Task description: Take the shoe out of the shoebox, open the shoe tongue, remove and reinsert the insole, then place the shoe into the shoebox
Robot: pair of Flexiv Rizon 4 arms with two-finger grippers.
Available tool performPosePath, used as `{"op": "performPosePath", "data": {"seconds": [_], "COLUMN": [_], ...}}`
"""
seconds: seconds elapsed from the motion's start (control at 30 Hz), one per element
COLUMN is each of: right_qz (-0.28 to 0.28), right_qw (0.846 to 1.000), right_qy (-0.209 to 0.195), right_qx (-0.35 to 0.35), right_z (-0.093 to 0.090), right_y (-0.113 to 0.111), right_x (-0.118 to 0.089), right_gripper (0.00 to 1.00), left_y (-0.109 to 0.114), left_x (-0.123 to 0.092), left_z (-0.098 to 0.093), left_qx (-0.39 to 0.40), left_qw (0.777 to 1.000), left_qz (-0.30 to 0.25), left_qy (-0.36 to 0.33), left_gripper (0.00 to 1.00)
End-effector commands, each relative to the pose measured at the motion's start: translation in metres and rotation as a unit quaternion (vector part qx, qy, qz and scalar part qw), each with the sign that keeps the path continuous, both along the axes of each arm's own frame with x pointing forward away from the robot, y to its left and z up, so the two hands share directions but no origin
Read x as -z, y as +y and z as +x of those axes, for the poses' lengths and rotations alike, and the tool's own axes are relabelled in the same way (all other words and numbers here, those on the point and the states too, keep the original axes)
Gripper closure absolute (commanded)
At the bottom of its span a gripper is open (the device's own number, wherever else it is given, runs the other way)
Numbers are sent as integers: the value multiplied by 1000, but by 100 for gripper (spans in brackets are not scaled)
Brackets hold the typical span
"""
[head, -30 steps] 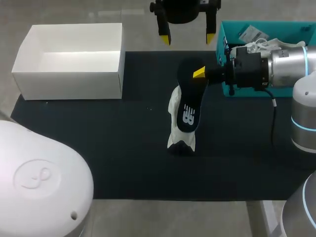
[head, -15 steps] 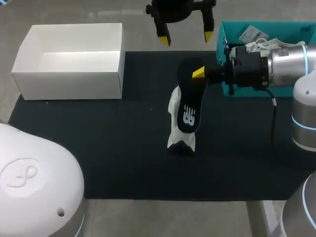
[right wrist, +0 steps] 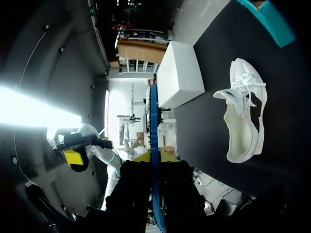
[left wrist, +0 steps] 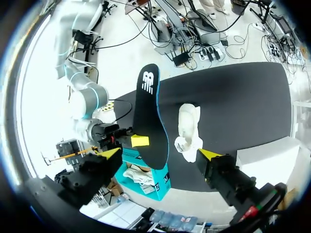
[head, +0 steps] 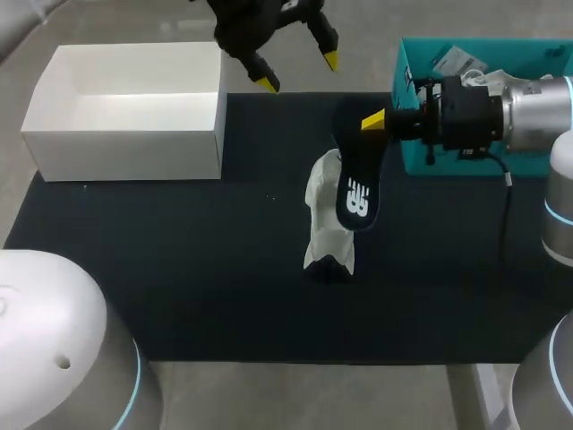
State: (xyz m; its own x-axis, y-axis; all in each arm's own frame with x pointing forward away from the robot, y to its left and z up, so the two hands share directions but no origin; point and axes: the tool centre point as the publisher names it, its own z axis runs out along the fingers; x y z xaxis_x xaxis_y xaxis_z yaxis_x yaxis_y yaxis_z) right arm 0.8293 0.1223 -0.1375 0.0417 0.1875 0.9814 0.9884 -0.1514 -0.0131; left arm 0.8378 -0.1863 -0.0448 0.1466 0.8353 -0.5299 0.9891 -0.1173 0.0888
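Observation:
A white shoe point(head: 327, 219) lies on the black mat point(head: 179, 269) near the middle, its opening toward the near side. My right gripper point(head: 374, 121) is shut on the toe end of the black insole point(head: 358, 175), which hangs over the shoe's right side. In the right wrist view the insole point(right wrist: 153, 136) shows edge-on between the fingers, with the shoe point(right wrist: 243, 116) ahead. My left gripper point(head: 298, 73) hovers open at the far edge, holding nothing. In its wrist view the insole point(left wrist: 150, 121) and the shoe point(left wrist: 189, 128) lie ahead of the left gripper point(left wrist: 160, 153). The white shoebox point(head: 125, 107) stands open at the far left.
A teal bin point(head: 407, 90) with white items stands at the far right, just behind my right gripper. The mat's near half is bare. My arms' white bases fill the near left and right corners.
My left gripper has moved left and turned at the far edge. The right gripper has carried the insole a little to the right, off the shoe's opening.

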Motion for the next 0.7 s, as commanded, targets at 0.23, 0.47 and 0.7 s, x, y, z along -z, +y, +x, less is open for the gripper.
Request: {"op": "performPosePath", "data": {"seconds": [0.23, 0.47, 0.7], "right_qz": [54, 94, 109], "right_qw": [998, 994, 991], "right_qy": [-14, -39, -58], "right_qx": [31, 42, 55], "right_z": [-3, 1, 6], "right_y": [-11, -4, 4], "right_x": [-22, -42, -49], "right_gripper": [100, 100, 100], "left_y": [19, -12, -39], "left_x": [22, 31, 31], "left_z": [-6, -19, -22], "left_qx": [-34, -44, -29], "left_qw": [941, 925, 906], "left_qz": [-335, -372, -420], "left_qy": [39, 62, 34], "left_gripper": [0, 0, 0]}}
